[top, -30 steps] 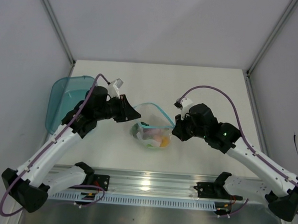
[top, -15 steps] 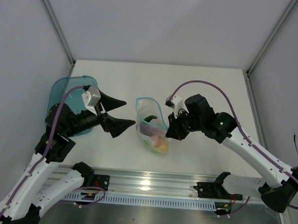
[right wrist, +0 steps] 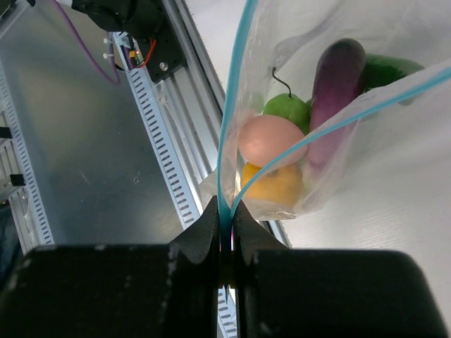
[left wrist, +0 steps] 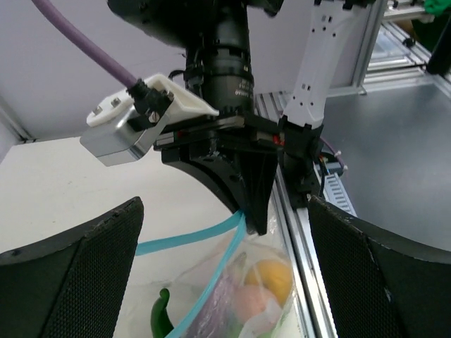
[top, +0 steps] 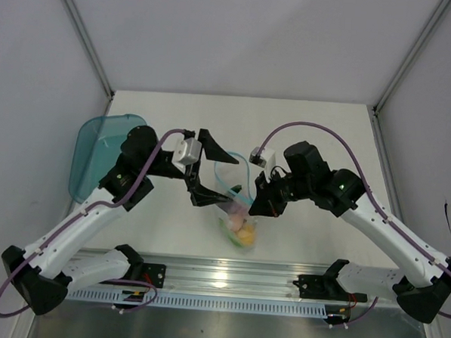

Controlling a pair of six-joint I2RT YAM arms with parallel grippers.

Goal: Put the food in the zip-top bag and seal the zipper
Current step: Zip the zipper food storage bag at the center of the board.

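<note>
**Position.** The zip-top bag (top: 235,207) hangs between the two arms, over the near part of the table (top: 236,116). The food (top: 241,229) is bunched in its lowest corner. Whether that corner touches the table cannot be told. The right wrist view shows a purple eggplant (right wrist: 337,91), a green fruit (right wrist: 285,109), a pinkish piece (right wrist: 271,139) and a yellow-orange fruit (right wrist: 271,182) inside.

**Grippers.** The right gripper (right wrist: 225,225) is clamped on the zipper (right wrist: 229,127), pinching both light blue strips together at one end of the mouth. The left gripper (top: 226,180) stands fully spread beside the bag's mouth and holds nothing.

**Handling.**
- The film is thin and floppy and is judged to fold rather than hold a shape.
- The load is light, but it pulls the bag to one side.
- The clear plastic probably slips between the pads, so grip the stiffer blue rim, not the film.
- The mouth gapes beyond the pinch. A second hold farther along the strip would steady it for sealing.

**Markings.** No brand, label or legible writing shows on the bag, the food or the teal tub (top: 98,143).
</note>
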